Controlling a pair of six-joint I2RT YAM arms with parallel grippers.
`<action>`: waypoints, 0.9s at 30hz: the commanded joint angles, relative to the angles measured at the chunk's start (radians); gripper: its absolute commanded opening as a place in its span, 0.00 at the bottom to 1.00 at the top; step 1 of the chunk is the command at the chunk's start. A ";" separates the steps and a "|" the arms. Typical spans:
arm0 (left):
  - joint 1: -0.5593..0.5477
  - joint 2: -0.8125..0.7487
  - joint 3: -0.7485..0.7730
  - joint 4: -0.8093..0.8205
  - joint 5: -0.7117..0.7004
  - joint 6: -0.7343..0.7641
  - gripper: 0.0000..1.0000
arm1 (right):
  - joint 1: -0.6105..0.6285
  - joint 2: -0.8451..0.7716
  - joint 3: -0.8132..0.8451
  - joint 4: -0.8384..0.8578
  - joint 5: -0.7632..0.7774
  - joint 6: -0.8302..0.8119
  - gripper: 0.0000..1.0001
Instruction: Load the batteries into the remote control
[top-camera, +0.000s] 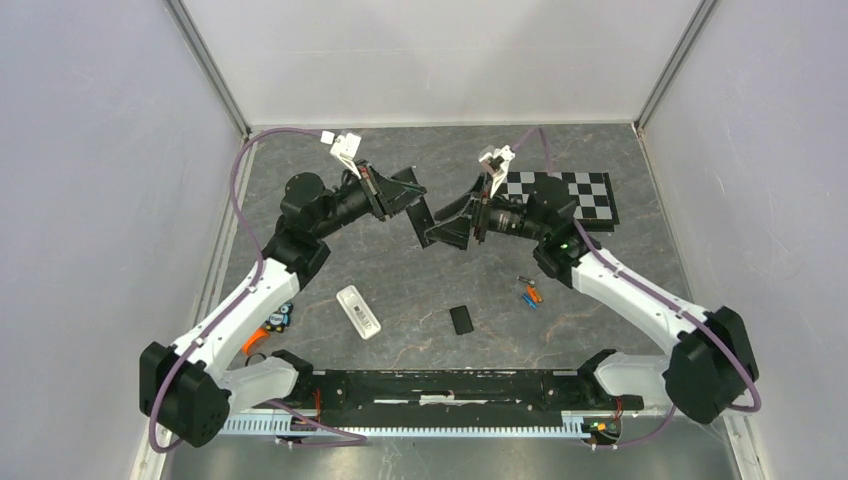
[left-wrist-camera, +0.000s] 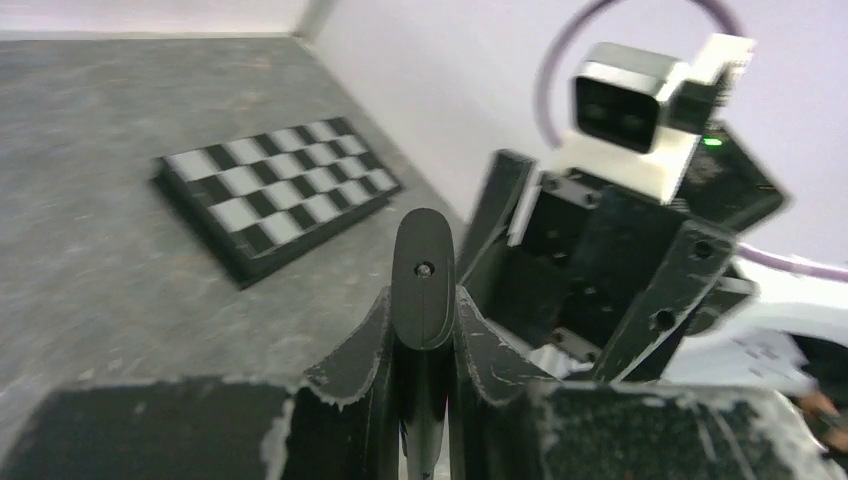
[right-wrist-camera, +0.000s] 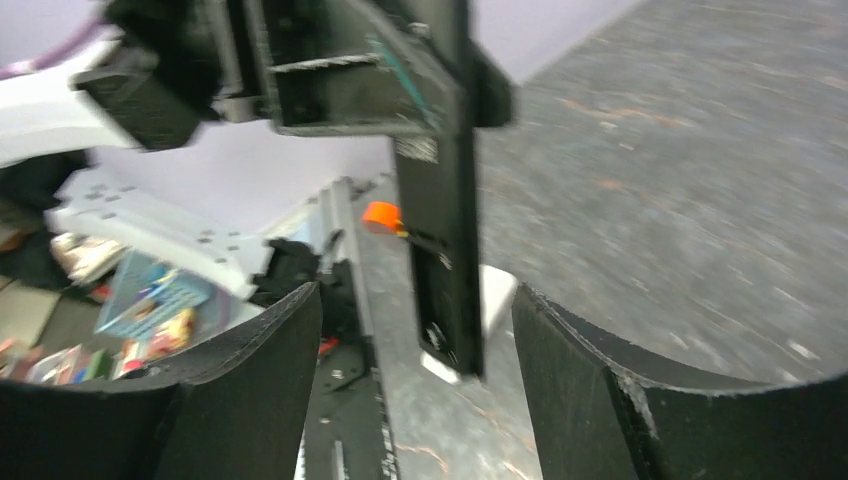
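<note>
My left gripper (top-camera: 412, 200) is shut on a black remote (top-camera: 422, 228) and holds it above the table at the middle back. In the left wrist view the remote (left-wrist-camera: 423, 280) stands end-on between the closed jaws of this gripper (left-wrist-camera: 423, 325). My right gripper (top-camera: 452, 222) faces it, open. In the right wrist view the black remote (right-wrist-camera: 440, 250) hangs between the spread jaws of that gripper (right-wrist-camera: 415, 370), touching neither. The batteries (top-camera: 530, 293), orange, blue and brownish, lie together on the table right of centre. A white remote (top-camera: 358, 311) lies left of centre.
A small black cover (top-camera: 461, 320) lies on the table near the front middle. A checkerboard plate (top-camera: 570, 195) sits at the back right and shows in the left wrist view (left-wrist-camera: 280, 195). A small colourful object (top-camera: 280, 318) lies by the left arm.
</note>
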 joint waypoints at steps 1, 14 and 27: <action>-0.001 -0.070 0.046 -0.261 -0.312 0.221 0.02 | -0.063 -0.098 0.070 -0.426 0.220 -0.259 0.74; -0.001 -0.094 -0.036 -0.256 -0.360 0.230 0.02 | -0.097 -0.110 0.026 -1.035 0.830 -0.499 0.39; 0.001 -0.045 -0.018 -0.221 -0.276 0.230 0.02 | -0.096 0.022 -0.067 -1.073 0.855 -0.448 0.44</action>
